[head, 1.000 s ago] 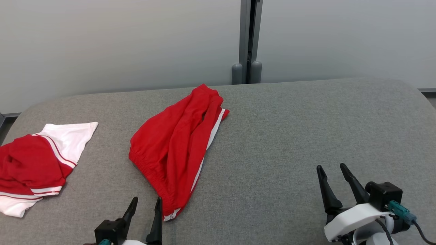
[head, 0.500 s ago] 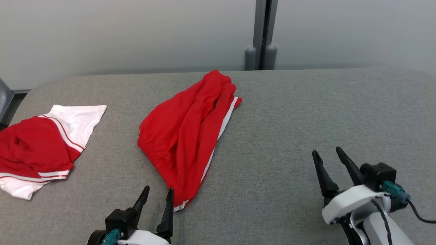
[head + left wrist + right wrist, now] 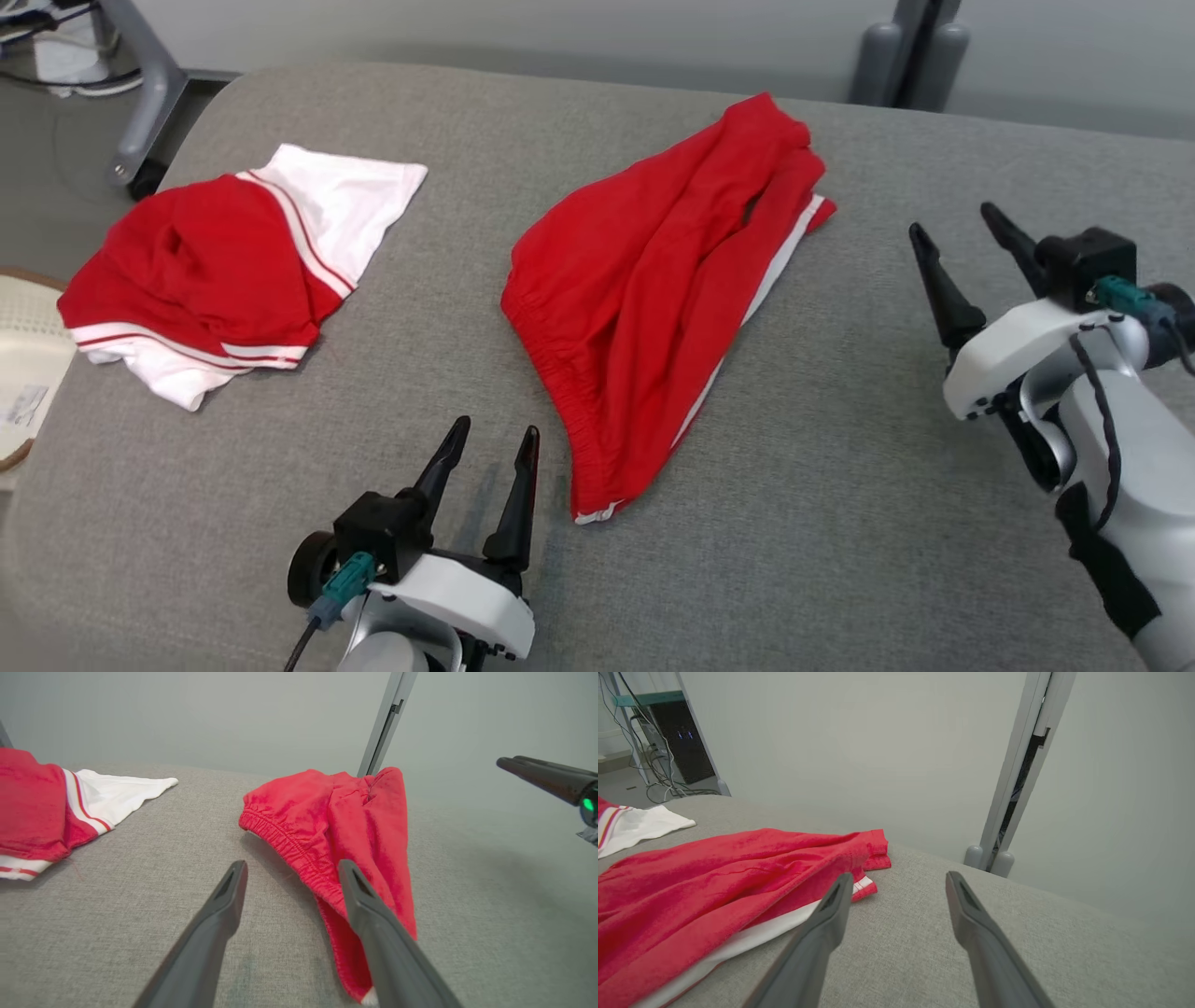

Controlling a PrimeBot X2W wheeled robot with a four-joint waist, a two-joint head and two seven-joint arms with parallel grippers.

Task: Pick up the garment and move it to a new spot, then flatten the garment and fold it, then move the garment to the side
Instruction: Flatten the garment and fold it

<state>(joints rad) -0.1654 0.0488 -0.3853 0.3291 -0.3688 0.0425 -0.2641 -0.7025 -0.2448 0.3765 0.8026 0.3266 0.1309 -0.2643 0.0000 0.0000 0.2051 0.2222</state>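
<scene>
Red shorts with a white side stripe, the garment, lie loosely bunched in the middle of the grey padded table, waistband toward the front left. My left gripper stands open just left of the garment's near corner, with nothing between its fingers; in the left wrist view the elastic waistband lies right ahead of it. My right gripper hovers open to the right of the garment's far end, empty. The right wrist view has the striped hem just left of the right gripper.
A second red and white garment lies crumpled at the table's left end. A pale basket sits off the left edge, and a metal stand leg rises at the far left. A grey post stands behind the table.
The head camera has tilted down and turned left, so the whole picture shifted right. Both grippers stay open; the right one now stands closer to the garment's far end.
</scene>
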